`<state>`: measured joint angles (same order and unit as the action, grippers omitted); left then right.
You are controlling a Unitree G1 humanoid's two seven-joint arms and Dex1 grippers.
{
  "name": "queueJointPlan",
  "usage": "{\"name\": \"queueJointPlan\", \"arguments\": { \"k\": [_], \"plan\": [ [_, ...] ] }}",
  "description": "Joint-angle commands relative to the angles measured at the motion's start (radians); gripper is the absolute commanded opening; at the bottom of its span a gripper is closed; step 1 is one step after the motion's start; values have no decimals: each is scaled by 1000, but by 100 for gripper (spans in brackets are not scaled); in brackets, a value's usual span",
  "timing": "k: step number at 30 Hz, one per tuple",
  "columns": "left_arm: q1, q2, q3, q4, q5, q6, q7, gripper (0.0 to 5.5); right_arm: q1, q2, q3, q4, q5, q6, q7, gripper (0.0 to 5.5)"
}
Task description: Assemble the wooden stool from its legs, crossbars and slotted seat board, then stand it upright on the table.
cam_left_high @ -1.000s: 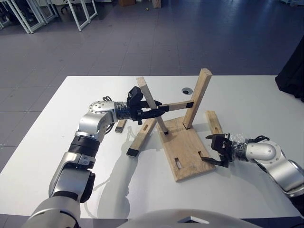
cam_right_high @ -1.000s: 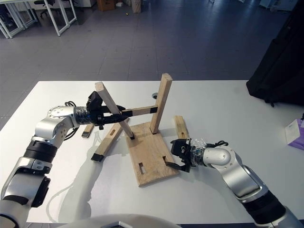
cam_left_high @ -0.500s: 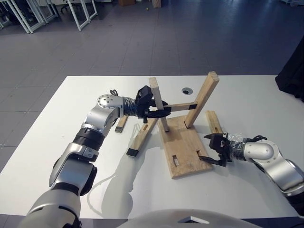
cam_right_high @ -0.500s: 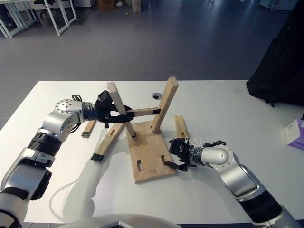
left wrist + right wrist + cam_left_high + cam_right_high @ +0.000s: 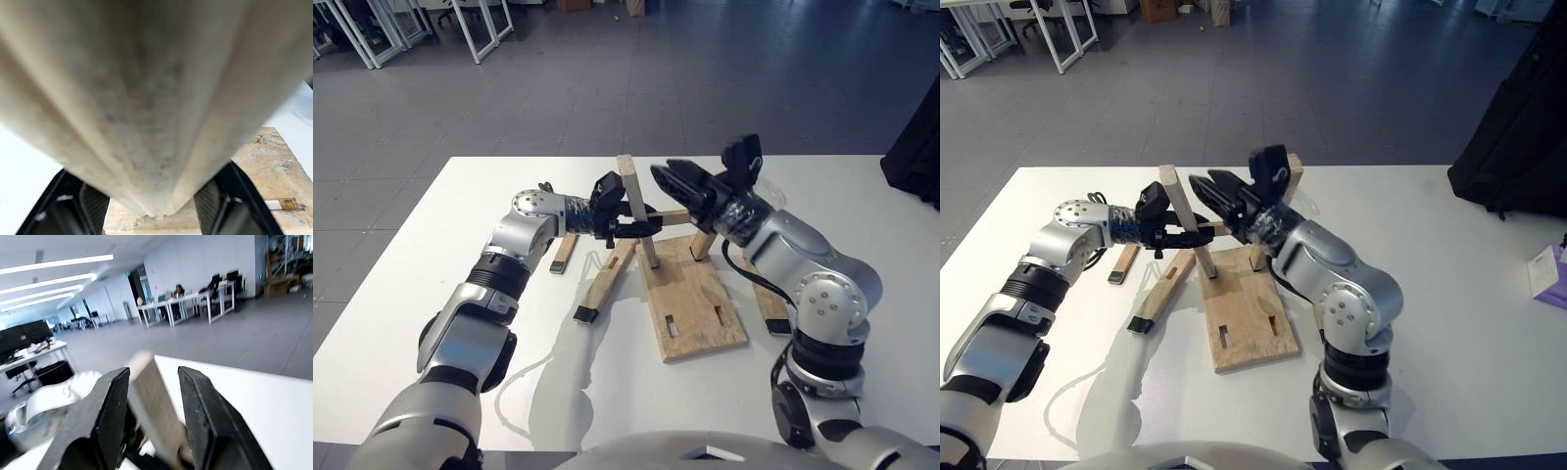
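Pale wood throughout: the slotted seat board (image 5: 690, 294) lies flat at the middle of the white desk (image 5: 871, 196), its long axis running 12 to 6 o'clock. Head views, layout: an upright leg (image 5: 634, 201) rises from the board's 11 o'clock corner with a slight lean. A second leg (image 5: 701, 247) stands at the 1 o'clock corner, mostly behind the right arm, and a crossbar (image 5: 672, 216) spans the two. Two slots (image 5: 671, 328) at the board's 6 o'clock end are unfilled. Cannot tell how deep the standing legs' feet sit. A loose leg (image 5: 605, 279) with a black end cap lies at the board's 9 o'clock, a short piece (image 5: 563, 252) at 10 o'clock, and another leg (image 5: 767, 302) flat at 3 o'clock. The left tool (image 5: 644, 224) comes in from 9 o'clock and pinches the upright leg near the crossbar joint. Left wrist view, close-up: wood clamped between black fingers (image 5: 93, 205), with a corner of the board beyond. The right tool (image 5: 154, 374) hangs above the board at 3 o'clock of the upright leg's top, spread and holding nothing. Right wrist view: its fingers (image 5: 105, 421) stand apart, with the leg's top framed in the gap beyond them.
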<state>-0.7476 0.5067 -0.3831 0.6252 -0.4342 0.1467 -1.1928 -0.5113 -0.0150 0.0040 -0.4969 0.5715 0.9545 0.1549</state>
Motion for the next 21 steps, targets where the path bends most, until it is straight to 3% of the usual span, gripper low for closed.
{"name": "queueJointPlan", "arguments": {
  "k": [1,6,9,11,15,18,21],
  "plan": [
    [219,54,-235,197,269,175,-89,206,-95,-59,212,151,-308,-179,-104,183],
    [188,43,-237,219,275,184,-111,206,83,-173,512,356,-522,-210,-62,183],
    [169,29,-234,245,278,180,-100,206,120,-184,583,377,-568,-201,-28,183],
    [159,21,-229,262,275,180,-83,206,114,-162,548,358,-573,-216,-30,183],
    [165,3,-223,282,276,173,-48,206,115,-81,305,139,-425,-219,-33,183],
    [178,13,-214,276,263,186,-52,206,259,-286,190,-106,-220,-29,181,183],
    [176,29,-220,268,253,213,-98,206,317,-485,-6,-114,-71,108,353,183]
  ]
}}
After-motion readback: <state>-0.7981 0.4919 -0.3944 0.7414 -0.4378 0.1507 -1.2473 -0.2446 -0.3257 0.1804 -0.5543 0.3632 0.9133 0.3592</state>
